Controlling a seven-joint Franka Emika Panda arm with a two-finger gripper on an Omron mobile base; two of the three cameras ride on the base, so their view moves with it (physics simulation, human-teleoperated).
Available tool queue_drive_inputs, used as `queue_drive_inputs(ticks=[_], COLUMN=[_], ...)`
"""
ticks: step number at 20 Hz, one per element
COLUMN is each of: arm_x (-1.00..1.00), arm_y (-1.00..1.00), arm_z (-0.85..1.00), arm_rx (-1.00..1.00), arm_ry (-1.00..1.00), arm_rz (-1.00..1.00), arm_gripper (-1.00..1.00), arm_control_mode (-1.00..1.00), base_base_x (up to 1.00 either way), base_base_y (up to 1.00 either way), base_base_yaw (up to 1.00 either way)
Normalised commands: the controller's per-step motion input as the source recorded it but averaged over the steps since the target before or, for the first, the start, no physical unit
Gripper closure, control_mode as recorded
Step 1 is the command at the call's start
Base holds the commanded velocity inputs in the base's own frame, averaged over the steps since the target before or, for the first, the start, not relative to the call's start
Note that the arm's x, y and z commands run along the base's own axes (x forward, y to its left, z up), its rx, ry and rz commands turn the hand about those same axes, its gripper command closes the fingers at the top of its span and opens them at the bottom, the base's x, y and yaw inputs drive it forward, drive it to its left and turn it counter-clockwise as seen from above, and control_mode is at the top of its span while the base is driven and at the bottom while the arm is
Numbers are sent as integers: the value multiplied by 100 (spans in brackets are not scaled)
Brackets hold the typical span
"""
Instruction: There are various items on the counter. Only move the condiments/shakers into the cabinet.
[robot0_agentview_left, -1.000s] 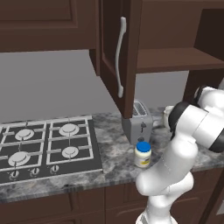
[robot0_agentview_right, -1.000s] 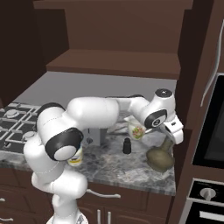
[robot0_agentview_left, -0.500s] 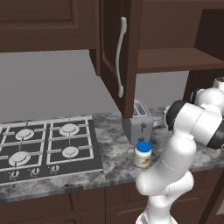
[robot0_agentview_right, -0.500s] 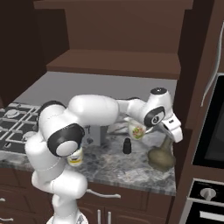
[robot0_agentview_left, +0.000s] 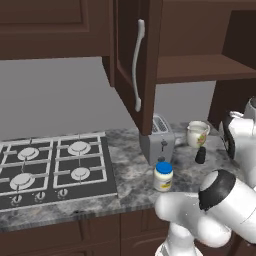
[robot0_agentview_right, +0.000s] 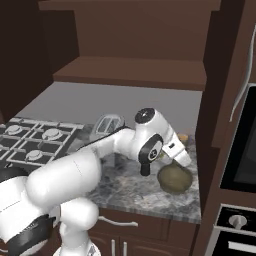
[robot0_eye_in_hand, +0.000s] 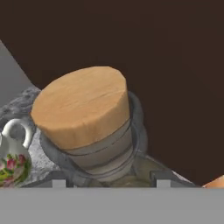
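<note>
Olive-brown bottle (robot0_agentview_right: 174, 178) sits on the grey speckled counter (robot0_agentview_right: 135, 192) at its far right end, close to the dark side panel. Gripper (robot0_agentview_right: 179, 156) is down over the bottle's top; in the right base view the neck is hidden behind the hand. Hand view looks straight onto the cork (robot0_eye_in_hand: 83, 104) and the neck rim, with the two finger tips (robot0_eye_in_hand: 58, 181) low on either side of the neck. Claw is narrowed around the neck, but I can't tell whether the pads actually touch it. Bottle's base is on the stone, upright.

Blue-lidded jar (robot0_agentview_left: 163, 175) stands near the counter's front edge, in front of the silver toaster (robot0_agentview_left: 158, 140). Tiny black shaker (robot0_agentview_left: 200, 155) is right of the toaster, just in front of the cream mug (robot0_agentview_left: 197, 133); they look apart, not touching. Mug's floral pattern and handle also show at the left edge of the hand view.

Cabinet (robot0_agentview_left: 200, 45) is above the counter, door (robot0_agentview_left: 135, 60) swung open toward the room, curved silver handle (robot0_agentview_left: 137, 65) facing out. Wooden shelf (robot0_agentview_left: 200, 67) inside is visible. Black gas hob (robot0_agentview_left: 52, 167) takes up the left part of the counter, well apart from the items.

Arm reaches from the base across to the right end, elbow low in front of the counter edge.
</note>
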Motion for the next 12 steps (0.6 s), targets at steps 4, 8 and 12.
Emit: queue_drive_inputs(ticks=[4,8,12], arm_x=[-70,-38,-67], arm_y=[64,63,51], arm_z=[100,100,100], arm_rx=[-16,-15,-14], arm_ry=[-48,-43,-35], arm_rz=[22,34,31], arm_gripper=[100,100,100], arm_control_mode=[-100,-100,-100], base_base_x=[0,0,0], base_base_y=[0,0,0], base_base_yaw=[0,0,0])
